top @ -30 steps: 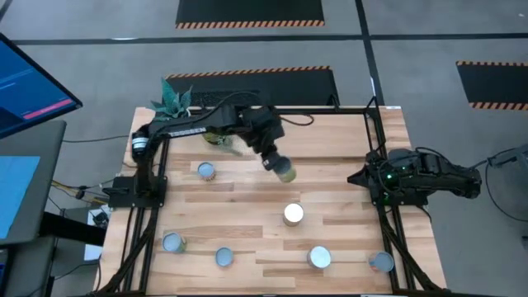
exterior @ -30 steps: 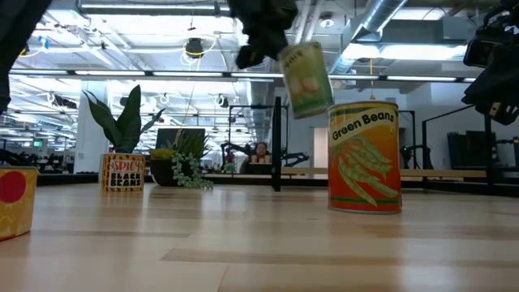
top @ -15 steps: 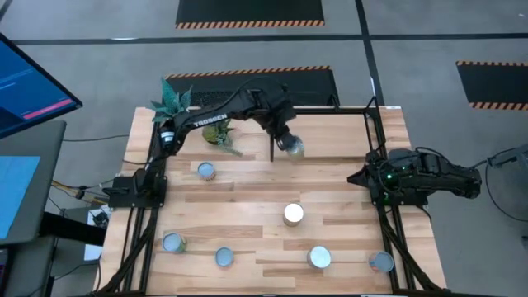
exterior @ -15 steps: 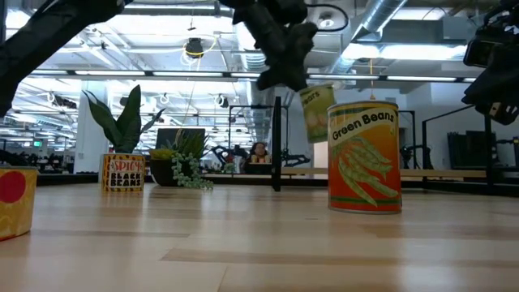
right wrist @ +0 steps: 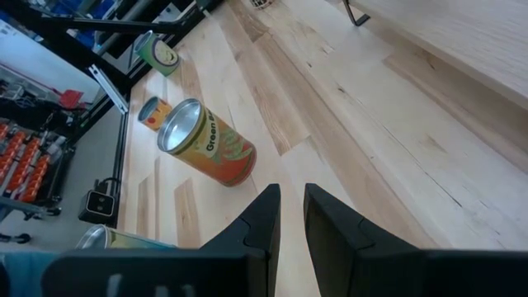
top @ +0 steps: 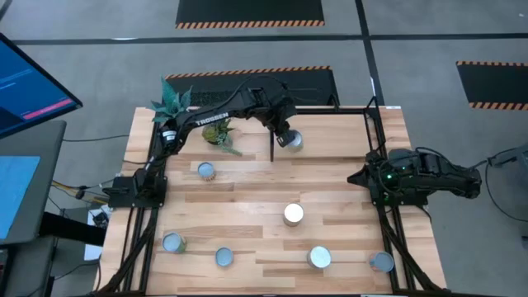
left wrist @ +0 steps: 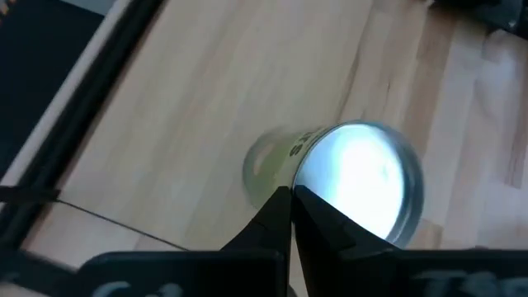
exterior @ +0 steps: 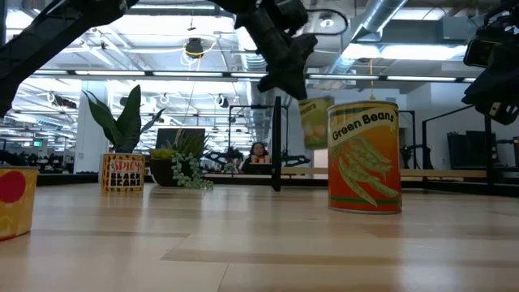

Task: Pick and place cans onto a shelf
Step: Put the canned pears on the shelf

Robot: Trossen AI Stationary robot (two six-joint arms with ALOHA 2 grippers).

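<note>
Open-plan robotics lab, exposed ceiling ducts (exterior: 405, 24)

We see an orange Green Beans can (exterior: 364, 156) with green pods, a yellow-and-red Spicy Black Beans can (exterior: 123, 172), pale wood surface (top: 338, 202), black-and-orange striped floor mats (top: 250, 11).

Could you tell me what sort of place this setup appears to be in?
Probably a robotics lab in an open industrial workspace: a wooden table with two mounted arms, striped floor mats around it, exposed ceiling ducts, and a person at a desk behind.
</note>
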